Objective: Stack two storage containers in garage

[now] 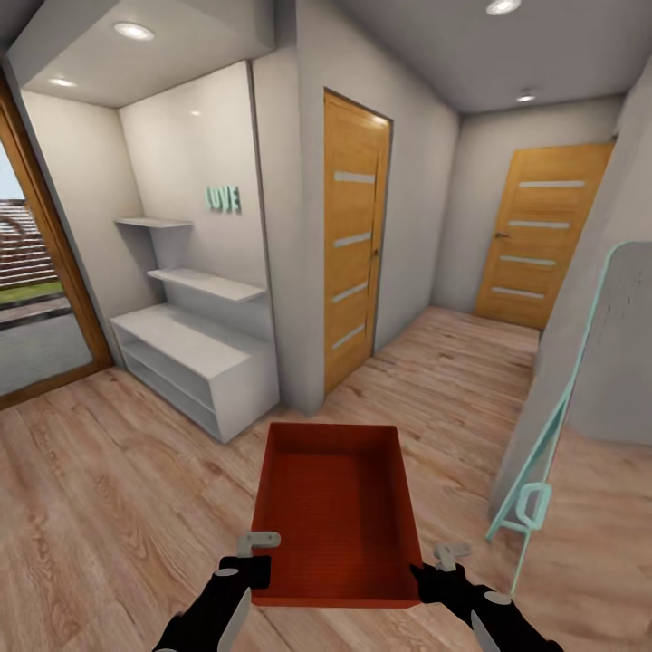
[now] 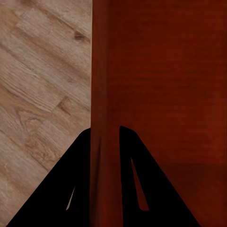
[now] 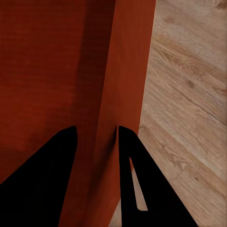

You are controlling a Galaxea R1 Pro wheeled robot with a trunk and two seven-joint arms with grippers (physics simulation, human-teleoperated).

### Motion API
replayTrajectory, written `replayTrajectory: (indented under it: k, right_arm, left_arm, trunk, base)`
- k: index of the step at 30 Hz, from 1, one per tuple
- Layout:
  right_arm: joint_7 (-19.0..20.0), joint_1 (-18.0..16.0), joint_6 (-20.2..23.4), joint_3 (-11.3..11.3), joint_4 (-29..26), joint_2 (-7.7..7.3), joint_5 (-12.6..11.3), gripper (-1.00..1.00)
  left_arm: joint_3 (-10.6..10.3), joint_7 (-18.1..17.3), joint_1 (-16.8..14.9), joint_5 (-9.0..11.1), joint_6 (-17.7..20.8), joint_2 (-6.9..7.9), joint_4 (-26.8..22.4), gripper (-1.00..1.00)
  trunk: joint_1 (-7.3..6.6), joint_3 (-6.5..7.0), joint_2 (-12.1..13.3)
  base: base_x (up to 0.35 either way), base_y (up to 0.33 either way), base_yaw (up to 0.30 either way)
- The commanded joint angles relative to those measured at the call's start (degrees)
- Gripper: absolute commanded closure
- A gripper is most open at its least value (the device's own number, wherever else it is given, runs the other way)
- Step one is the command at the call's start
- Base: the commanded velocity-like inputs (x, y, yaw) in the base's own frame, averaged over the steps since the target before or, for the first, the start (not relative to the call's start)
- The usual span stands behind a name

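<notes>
Head view: we carry one storage container through a hallway.
Left gripper and right gripper each pinch a side wall; next, we likely steer toward the garage.

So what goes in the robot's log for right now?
place: hallway, wood floor | carrying: storage container | left gripper: shut on wall | right gripper: shut on wall

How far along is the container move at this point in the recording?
Done: one storage container is lifted, the left gripper and right gripper each clamped on a side wall. In hand: carrying it over the wood-plank floor of a hallway with wooden doors. Left: reaching the garage, setting it down, and stacking the second.
</notes>
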Motion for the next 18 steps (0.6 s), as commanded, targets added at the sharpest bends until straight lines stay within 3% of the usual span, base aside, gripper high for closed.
replayTrajectory:
  k: [1,7,18]
  right_arm:
    - [0.0,0.0,0.2,0.4,-0.1,-0.07,0.3,1.0]
    - [0.0,0.0,0.2,0.4,-0.1,-0.07,0.3,1.0]
    - [0.0,0.0,0.2,0.4,-0.1,-0.07,0.3,1.0]
  left_arm:
    - [2.8,0.2,-0.1,0.2,0.4,-0.08,-1.6,1.0]
    - [2.8,0.2,-0.1,0.2,0.4,-0.06,-1.6,1.0]
    - [2.8,0.2,-0.1,0.2,0.4,-0.07,-1.6,1.0]
  trunk:
    - [0.06,-0.11,-0.1]
    - [0.06,-0.11,-0.1]
    - [0.06,-0.11,-0.1]
  base:
    - [0.33,0.0,0.0]
    - [0.33,0.005,-0.088]
    - [0.33,0.1,-0.264]
